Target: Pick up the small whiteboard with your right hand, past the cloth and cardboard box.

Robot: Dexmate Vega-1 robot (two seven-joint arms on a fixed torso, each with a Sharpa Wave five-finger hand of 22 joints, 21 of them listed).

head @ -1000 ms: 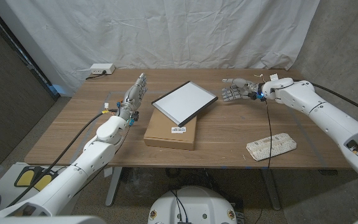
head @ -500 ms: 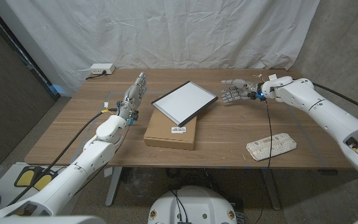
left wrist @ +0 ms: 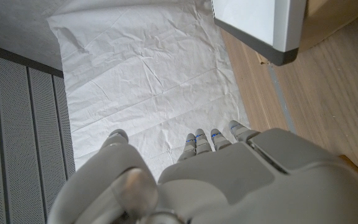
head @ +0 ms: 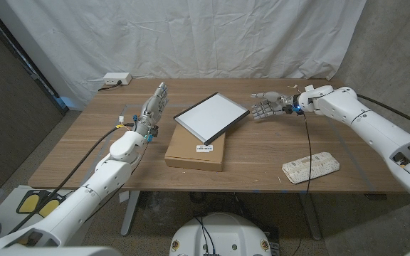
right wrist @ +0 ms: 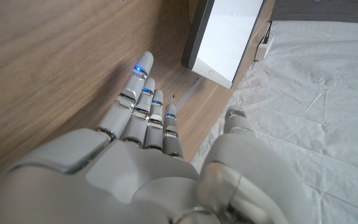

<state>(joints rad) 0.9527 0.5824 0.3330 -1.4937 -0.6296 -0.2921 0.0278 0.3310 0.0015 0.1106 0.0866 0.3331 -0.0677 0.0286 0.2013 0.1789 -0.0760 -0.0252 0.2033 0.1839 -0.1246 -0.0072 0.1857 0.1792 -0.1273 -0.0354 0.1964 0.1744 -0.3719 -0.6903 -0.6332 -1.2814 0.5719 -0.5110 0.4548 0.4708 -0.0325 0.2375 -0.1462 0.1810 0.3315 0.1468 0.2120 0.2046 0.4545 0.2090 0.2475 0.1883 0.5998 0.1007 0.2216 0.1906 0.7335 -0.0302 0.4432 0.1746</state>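
Whiteboard (head: pixel 211 116) lies tilted with one side propped on cardboard box (head: pixel 196 150), mid-table; right hand (head: pixel 265 108) empty, fingers spread, just beside its right edge; approach step; next, close on that edge.

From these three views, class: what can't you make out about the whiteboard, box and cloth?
- Box: far part hidden under the whiteboard, head view.
- Box label: text too small, head view.
- Whiteboard: cut off by the edge, both wrist views.
- Cloth: weave too small, head view.
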